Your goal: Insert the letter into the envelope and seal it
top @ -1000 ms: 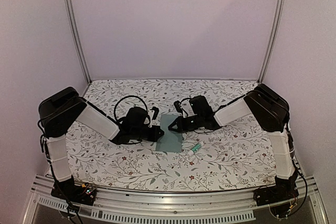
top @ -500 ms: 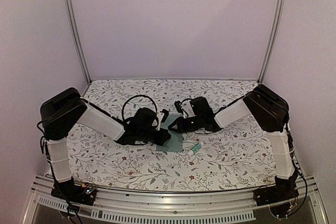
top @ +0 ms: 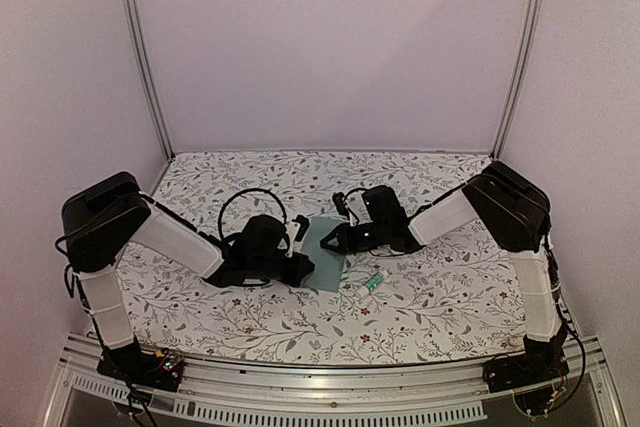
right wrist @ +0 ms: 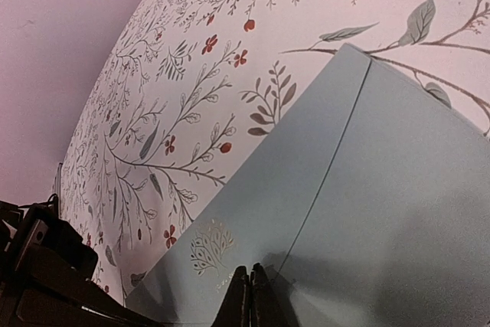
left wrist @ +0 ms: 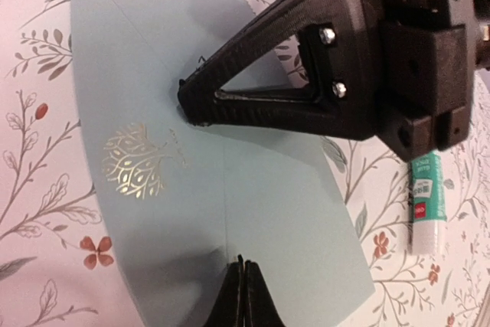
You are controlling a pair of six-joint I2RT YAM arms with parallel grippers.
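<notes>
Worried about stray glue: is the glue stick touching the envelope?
Apart. The left wrist view shows a strip of tablecloth between the glue stick and the envelope's nearest edge.

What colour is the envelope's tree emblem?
Metallic gold emblem on the envelope; left wrist view.

A lab test booth — plain walls [top: 330,47], aluminium frame posts [top: 143,57], floral-clothed table [top: 430,297].
</notes>
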